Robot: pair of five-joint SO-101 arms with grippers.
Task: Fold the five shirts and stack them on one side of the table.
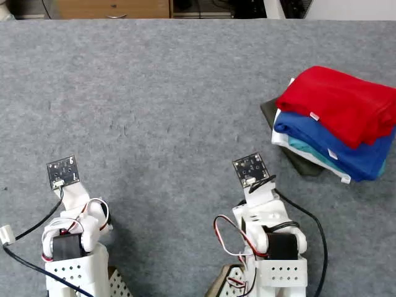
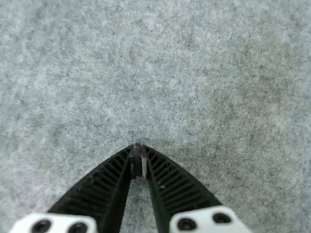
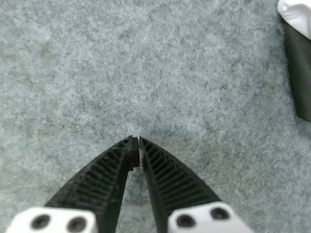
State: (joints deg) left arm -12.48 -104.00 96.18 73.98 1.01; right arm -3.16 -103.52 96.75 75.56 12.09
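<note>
Soft, limp folded shirts (image 1: 334,120), stacked at the right edge of the grey felt table (image 1: 154,105), need lifting from beneath. Left gripper (image 2: 137,164) and right gripper (image 3: 135,153): fingers clenched, empty.

Grey felt table (image 1: 154,93) w/ wooden drawer unit (image 1: 114,8) behind.
</note>
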